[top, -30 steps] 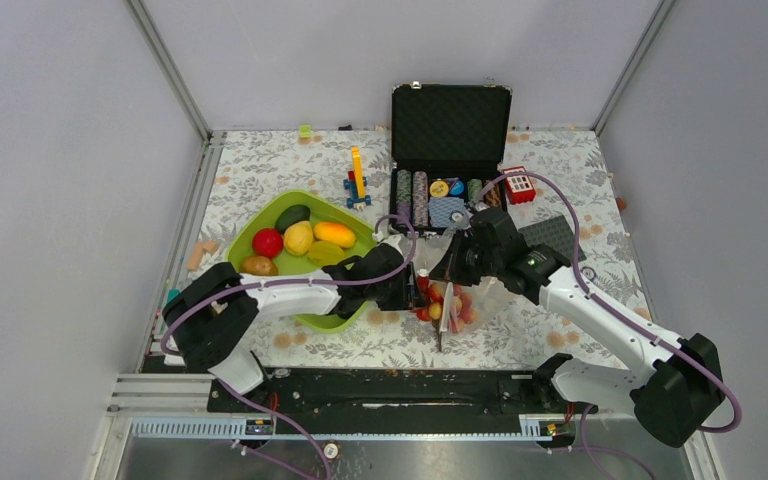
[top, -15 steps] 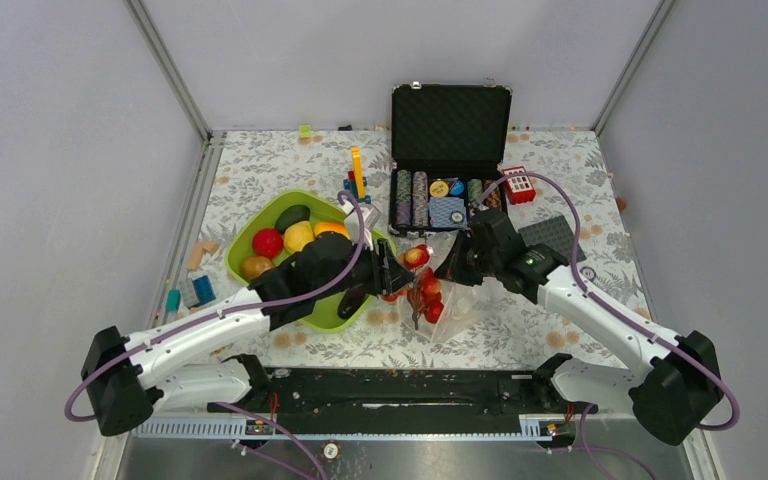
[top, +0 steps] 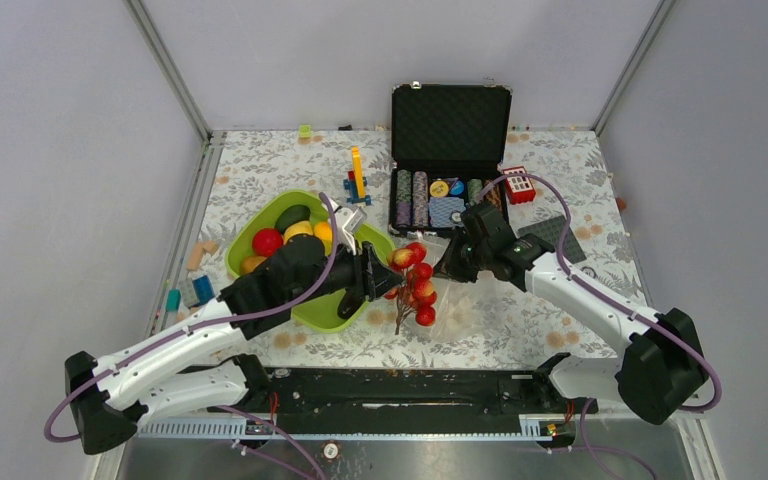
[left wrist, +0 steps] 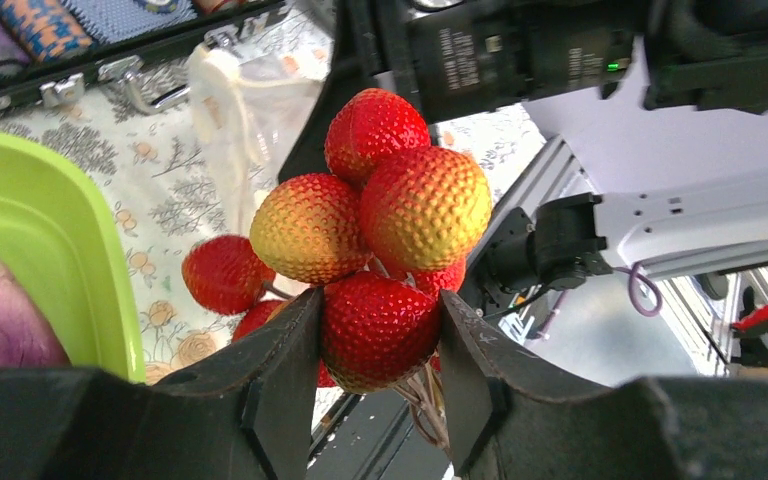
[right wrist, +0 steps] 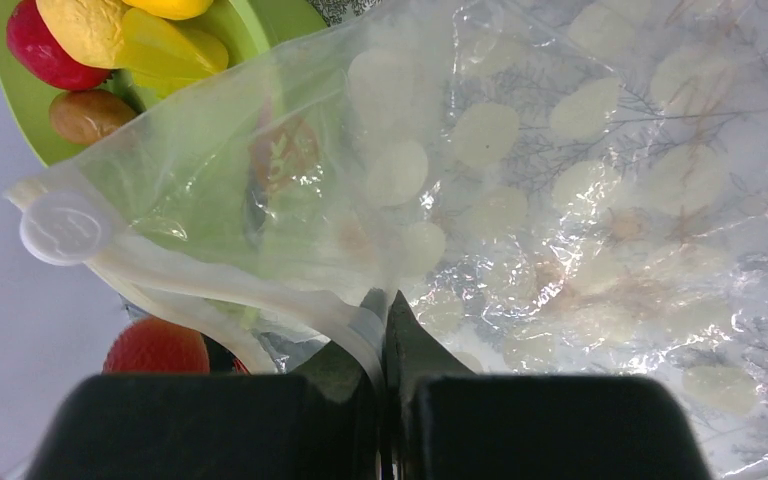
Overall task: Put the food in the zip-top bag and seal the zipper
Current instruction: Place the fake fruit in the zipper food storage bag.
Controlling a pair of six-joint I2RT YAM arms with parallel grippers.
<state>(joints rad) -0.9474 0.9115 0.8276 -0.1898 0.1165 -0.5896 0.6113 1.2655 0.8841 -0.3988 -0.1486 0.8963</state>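
Left gripper [left wrist: 378, 335] clamps the berry bunch [left wrist: 425, 205] left of the bag [right wrist: 520, 200]. Right gripper [right wrist: 388, 315] pinches its zipper edge, mouth seemingly open.

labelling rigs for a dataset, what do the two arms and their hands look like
The left arm and right arm match: white links, bulky black joints, a purple cable looping alongside each. The left hand and right hand are black, with two flat tapered fingers.

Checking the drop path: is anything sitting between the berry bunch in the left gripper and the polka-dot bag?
Nothing visible. The berry bunch in the left gripper hangs right beside the bag, whose zipper edge the right gripper pinches.
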